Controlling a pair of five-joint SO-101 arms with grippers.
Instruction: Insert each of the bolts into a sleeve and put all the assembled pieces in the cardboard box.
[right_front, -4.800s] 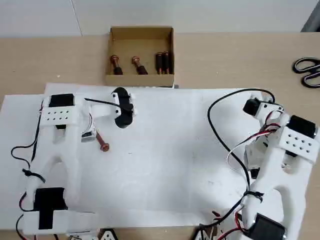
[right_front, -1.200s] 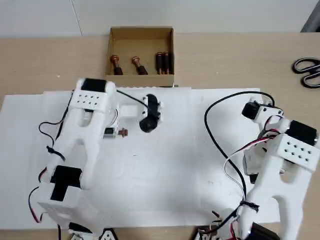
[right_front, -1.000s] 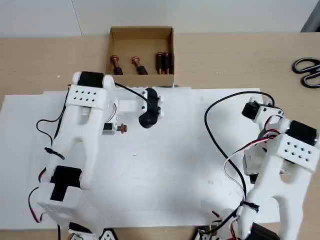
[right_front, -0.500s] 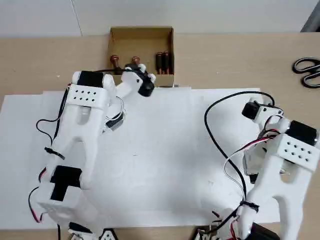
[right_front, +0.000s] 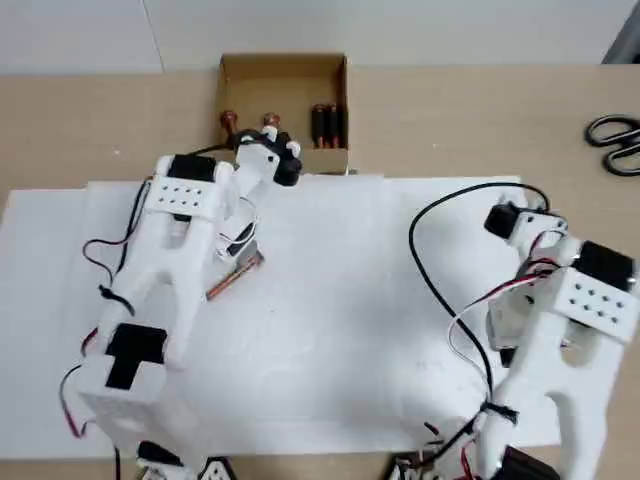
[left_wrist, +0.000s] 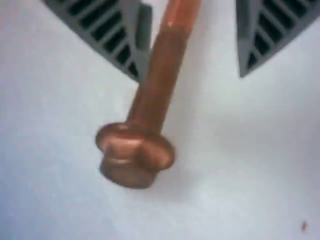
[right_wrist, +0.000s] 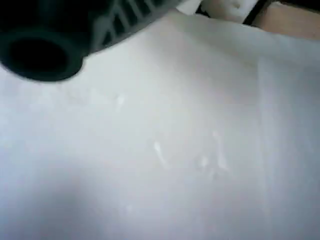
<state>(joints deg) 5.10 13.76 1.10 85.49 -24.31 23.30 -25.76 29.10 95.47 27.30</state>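
High view, bolt (right_front: 232, 279): we see it lying aslant on the white sheet (right_front: 350, 310), copper-coloured, with one end tucked under the left gripper (right_front: 244, 250).
High view, cardboard box (right_front: 283, 62): it stands on the table (right_front: 460, 110) just past the sheet's far edge. Inside we make out assembled pieces (right_front: 325, 124), dark sleeves with copper heads showing on two of them.
High view, right gripper (right_front: 505, 217): it hangs over the sheet's right part, well apart from the bolt. We cannot tell whether it is open or closed.
High view, scissors (right_front: 615, 140): they lie on the table at the far right.
Left wrist view, bolt (left_wrist: 145, 125): we see a smooth copper shank ending in a round flange and a hexagonal head, which throws a soft shadow on the sheet.
Left wrist view, left gripper (left_wrist: 190, 76): its dark ribbed fingers (left_wrist: 100, 30) stand wide apart with the shank between them. One is right against the shank and the other is clear of it, so nothing is clamped.
Right wrist view, right gripper (right_wrist: 125, 15): we see a dark ribbed part above the white sheet. We cannot tell how far it is open.
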